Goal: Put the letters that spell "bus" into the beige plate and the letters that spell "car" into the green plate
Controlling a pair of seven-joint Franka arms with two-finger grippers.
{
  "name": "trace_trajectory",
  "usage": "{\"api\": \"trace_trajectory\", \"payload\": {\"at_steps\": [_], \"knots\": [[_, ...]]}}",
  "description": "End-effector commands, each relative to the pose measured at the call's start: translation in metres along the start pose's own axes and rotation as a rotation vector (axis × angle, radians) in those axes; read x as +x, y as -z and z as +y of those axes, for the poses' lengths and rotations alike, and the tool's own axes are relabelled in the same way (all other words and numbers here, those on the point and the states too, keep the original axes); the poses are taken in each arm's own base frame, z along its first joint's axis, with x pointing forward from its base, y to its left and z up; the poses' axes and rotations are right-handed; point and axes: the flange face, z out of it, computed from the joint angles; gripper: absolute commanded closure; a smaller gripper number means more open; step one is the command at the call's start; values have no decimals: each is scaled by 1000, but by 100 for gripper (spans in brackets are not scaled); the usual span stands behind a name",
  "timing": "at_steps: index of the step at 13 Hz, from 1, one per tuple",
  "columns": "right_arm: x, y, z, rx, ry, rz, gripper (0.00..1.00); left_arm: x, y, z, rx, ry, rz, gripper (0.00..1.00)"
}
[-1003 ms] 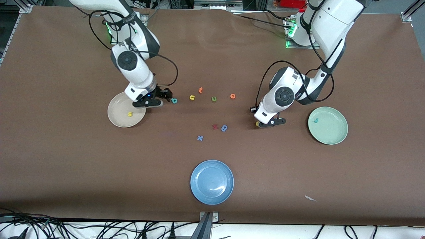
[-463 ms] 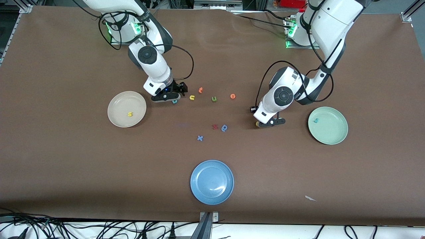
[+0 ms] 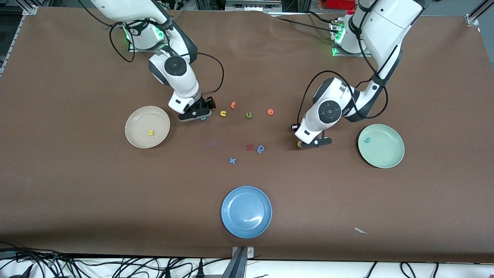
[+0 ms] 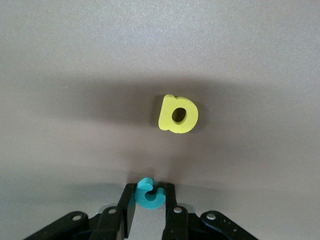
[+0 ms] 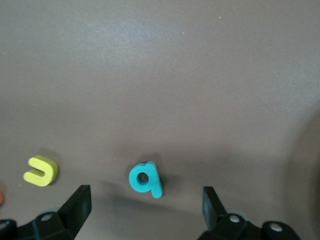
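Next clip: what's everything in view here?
beige plate: one, right arm's end
yellow s: one, in beige plate
green plate: one, left arm's end
teal letter: one, in green plate
blue plate: one, nearest front camera
teal b: one, table
yellow-orange u: one, beside teal b
yellow a: one, table
teal c: one, gripped
spare letters: six, mixed colours, mid-table
right gripper: open over teal b
left gripper: shut on teal c

An "s" [image 3: 151, 133] in the beige plate [image 3: 135, 117], one letter [image 3: 368, 140] in the green plate [image 3: 389, 158], remaining letters [image 3: 248, 114] on the tabletop [image 3: 77, 200] between both plates
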Motion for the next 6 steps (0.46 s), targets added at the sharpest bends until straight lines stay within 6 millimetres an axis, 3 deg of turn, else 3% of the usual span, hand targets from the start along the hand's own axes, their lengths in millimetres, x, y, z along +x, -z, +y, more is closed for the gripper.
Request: {"api": "trace_trajectory", "payload": {"at_steps": [1,3,6], "knots": [[-3,-9,-3,19,17,21,2,6,6,-3,11,-6,22,81],[-2,-10,-4,26,16,25,2,24,39,-2,3,12,43,81],[-5,-15,-5,30,19,19,2,59,105,-22,53,51,-19,82]]}}
